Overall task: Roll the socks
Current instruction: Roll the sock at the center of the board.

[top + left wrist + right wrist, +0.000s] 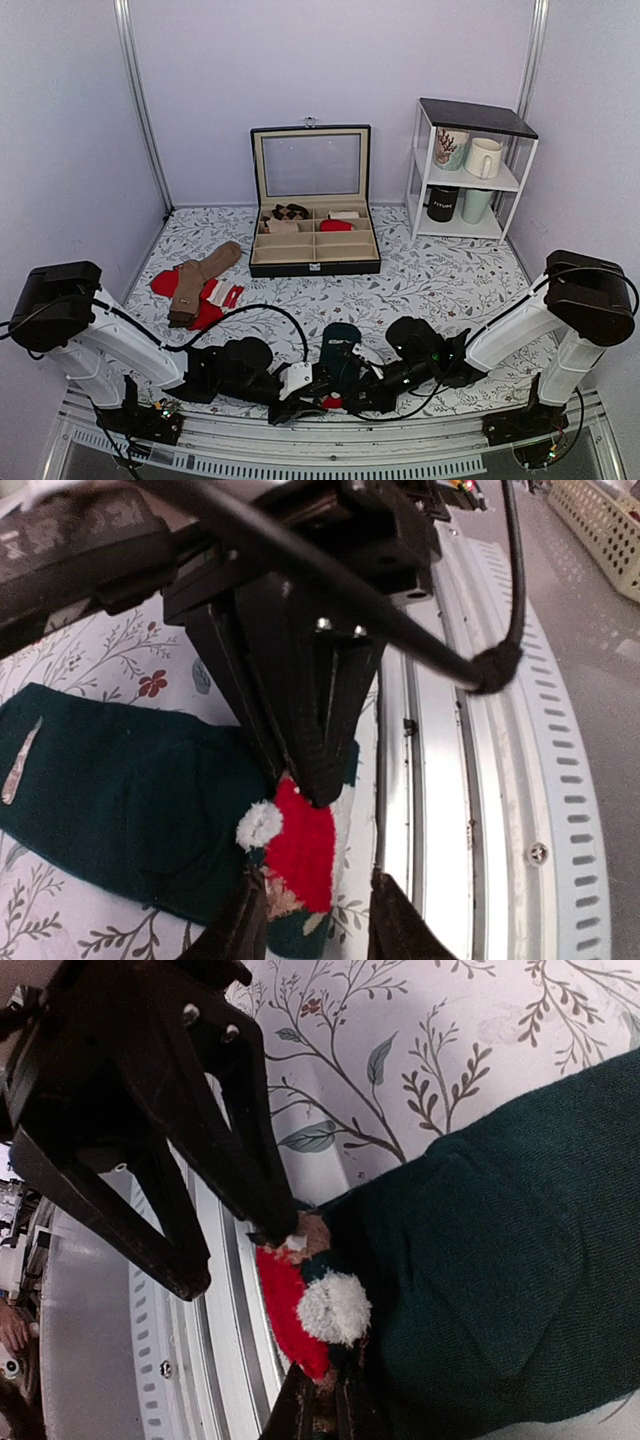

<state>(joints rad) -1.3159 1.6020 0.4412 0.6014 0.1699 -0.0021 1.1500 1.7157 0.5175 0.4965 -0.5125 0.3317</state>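
Observation:
The dark teal socks point(343, 345) lie at the table's near edge, between the two arms. Their near end carries a red patch point(300, 845) with a white pompom point(335, 1307). My right gripper point(330, 1415) is shut on that end, its fingers pinching fabric beside the pompom. From the opposite side comes my left gripper point(320, 920), which is open. Its fingers point(245, 920) stand on either side of the sock's patterned end, and in the right wrist view one fingertip point(280, 1222) touches the fabric. In the top view both grippers point(320, 398) meet over the red patch.
A metal rail point(450, 780) runs along the table's edge right beside the sock end. Tan socks point(200, 280) and red socks point(165, 285) lie at the left. An open black compartment box point(314, 250) stands at the back centre, a white shelf with mugs point(470, 170) at the back right.

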